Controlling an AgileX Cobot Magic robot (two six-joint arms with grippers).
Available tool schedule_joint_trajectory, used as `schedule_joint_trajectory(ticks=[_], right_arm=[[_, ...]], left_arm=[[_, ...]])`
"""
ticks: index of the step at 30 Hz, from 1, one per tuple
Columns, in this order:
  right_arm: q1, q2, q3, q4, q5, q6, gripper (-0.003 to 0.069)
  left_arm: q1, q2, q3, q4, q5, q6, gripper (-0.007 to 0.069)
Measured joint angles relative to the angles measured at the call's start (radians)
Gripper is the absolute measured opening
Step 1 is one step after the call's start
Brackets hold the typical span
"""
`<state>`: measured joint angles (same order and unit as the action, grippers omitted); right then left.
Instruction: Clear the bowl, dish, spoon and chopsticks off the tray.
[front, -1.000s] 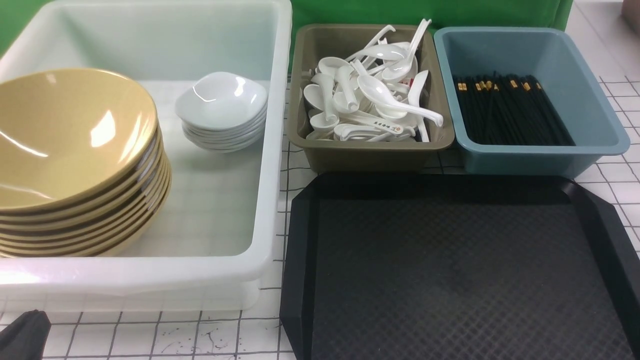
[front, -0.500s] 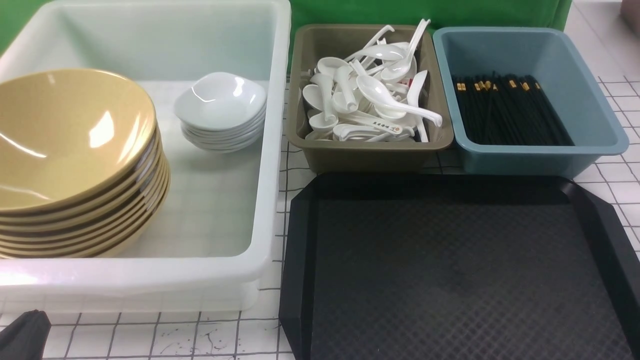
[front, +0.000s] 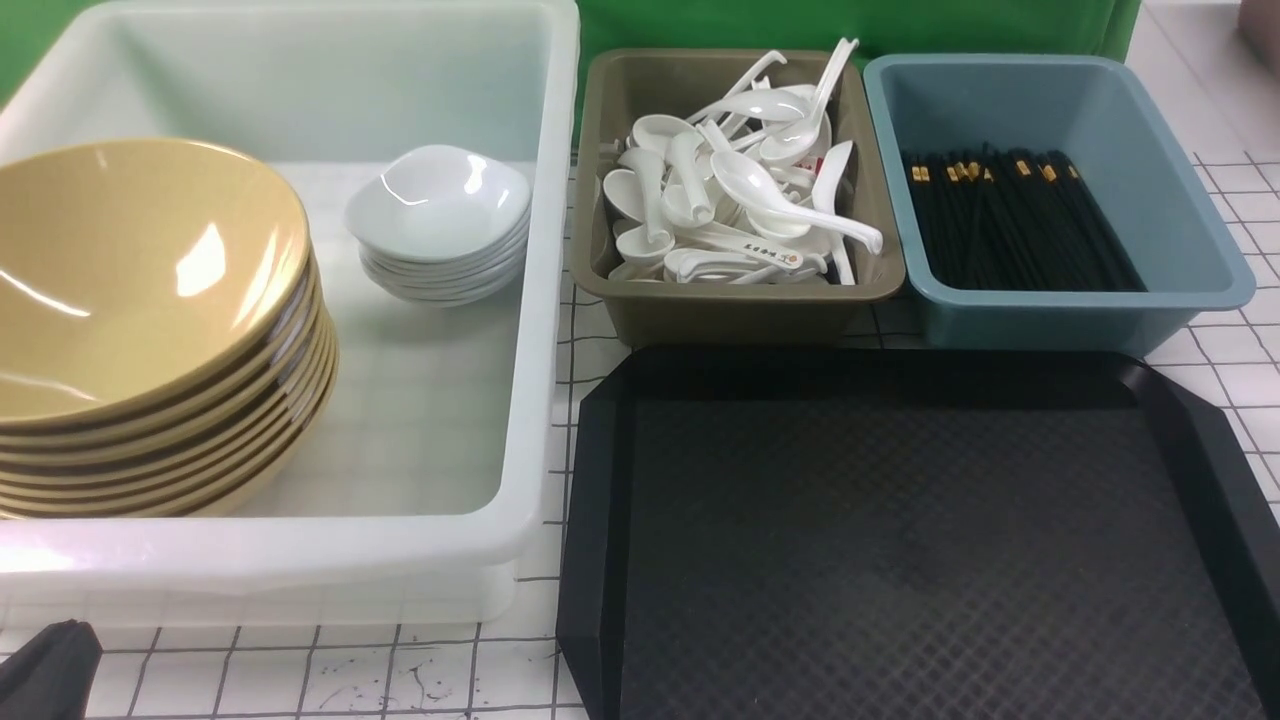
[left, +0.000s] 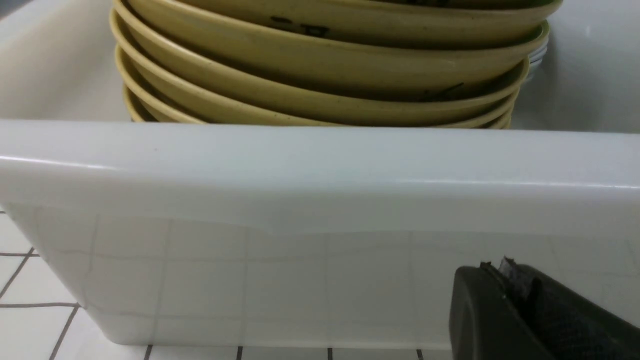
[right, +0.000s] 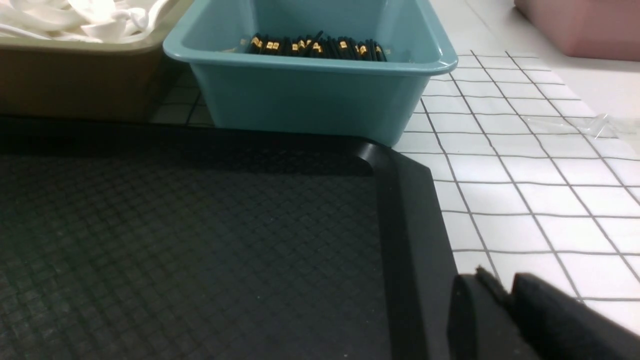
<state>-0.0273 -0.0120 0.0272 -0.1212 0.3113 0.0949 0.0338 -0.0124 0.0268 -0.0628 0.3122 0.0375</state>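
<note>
The black tray (front: 598, 480) lies at the front right with nothing on it; its corner rim (right: 406, 225) shows in the right wrist view. A yellow bowl (front: 130, 270) tops a stack (left: 320, 65) in the white tub. A white dish (front: 440, 200) tops a smaller stack beside it. White spoons (front: 760, 185) fill the olive bin. Black chopsticks (front: 1020, 225) lie in the blue bin (right: 315, 46). My left gripper (left: 495, 267) is shut and empty, low against the tub's near wall (front: 45, 665). My right gripper (right: 500, 282) hovers by the tray's right rim, open only a crack, holding nothing.
The big translucent white tub (front: 540, 300) fills the left side, its front wall (left: 320, 165) close to my left gripper. The olive bin (front: 740, 310) and blue bin (front: 1060, 320) stand just behind the tray. A pink container (right: 580, 20) sits at the far right on the gridded table.
The whole scene has slid a few pixels to the left in the front view. No object has moved from its place.
</note>
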Motion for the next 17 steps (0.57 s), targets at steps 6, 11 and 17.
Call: schedule_joint_trajectory(ticks=[6,11,17], right_arm=[[0.0,0.0,0.0,0.0,0.0,0.0,0.0141],[0.0,0.0,0.0,0.0,0.0,0.0,0.0147],[0.0,0.0,0.0,0.0,0.0,0.0,0.0152]], left_arm=[[0.0,0.0,0.0,0.0,0.0,0.0,-0.0013],[0.0,0.0,0.0,0.0,0.0,0.0,-0.0013],[0.0,0.0,0.0,0.0,0.001,-0.003,-0.0013]])
